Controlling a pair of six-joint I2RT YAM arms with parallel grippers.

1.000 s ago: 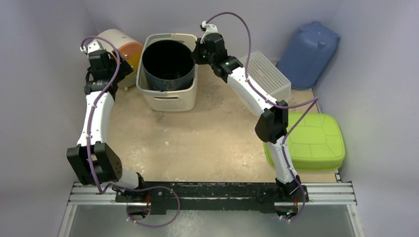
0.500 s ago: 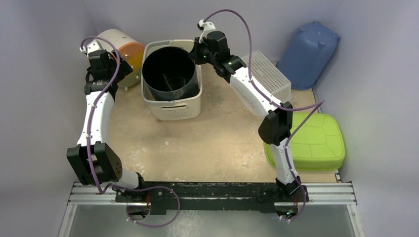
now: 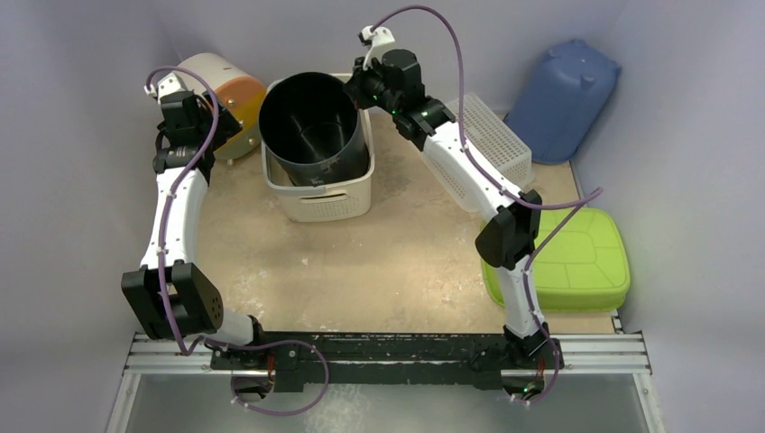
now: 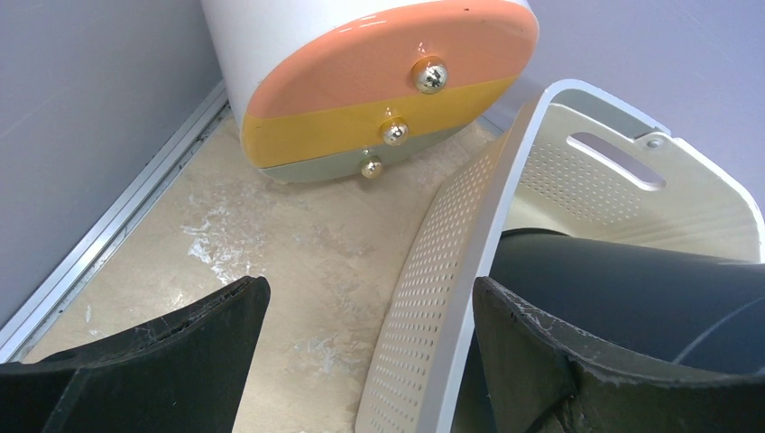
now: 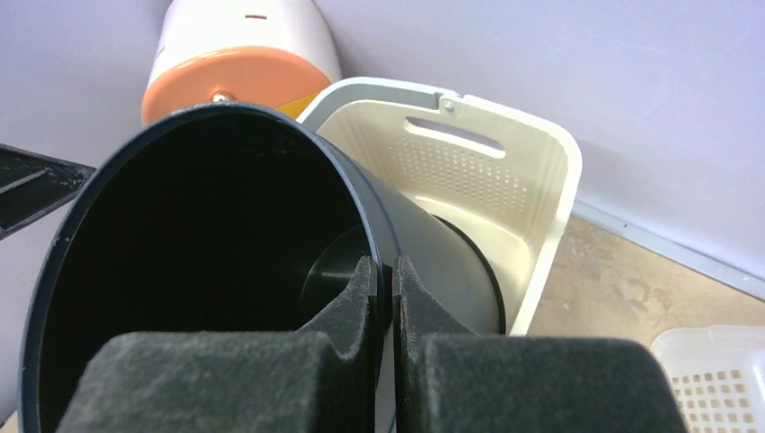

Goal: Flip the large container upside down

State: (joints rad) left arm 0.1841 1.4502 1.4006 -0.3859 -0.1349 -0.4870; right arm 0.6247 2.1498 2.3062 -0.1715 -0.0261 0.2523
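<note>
A large black bucket [image 3: 311, 126] stands tilted in a cream perforated basket [image 3: 329, 203] at the back of the table, partly lifted out of it. My right gripper [image 3: 363, 90] is shut on the bucket's right rim. In the right wrist view [image 5: 383, 271] one finger is inside and one outside the bucket wall [image 5: 180, 234], with the basket [image 5: 532, 207] behind. My left gripper [image 3: 209, 126] is open and empty, left of the basket. In the left wrist view [image 4: 368, 289] the basket wall [image 4: 451, 271] and bucket [image 4: 631, 280] lie by its right finger.
A white drum with an orange end [image 3: 225, 95] lies at the back left, close to my left gripper. A white perforated tray [image 3: 492, 135] and a blue tub [image 3: 564, 99] sit at the back right. A green lid [image 3: 568, 257] lies at the right.
My right gripper has risen with the bucket's rim, lifting and tilting the bucket out of the basket. The basket has shifted slightly right and nearer. The left arm has not moved.
</note>
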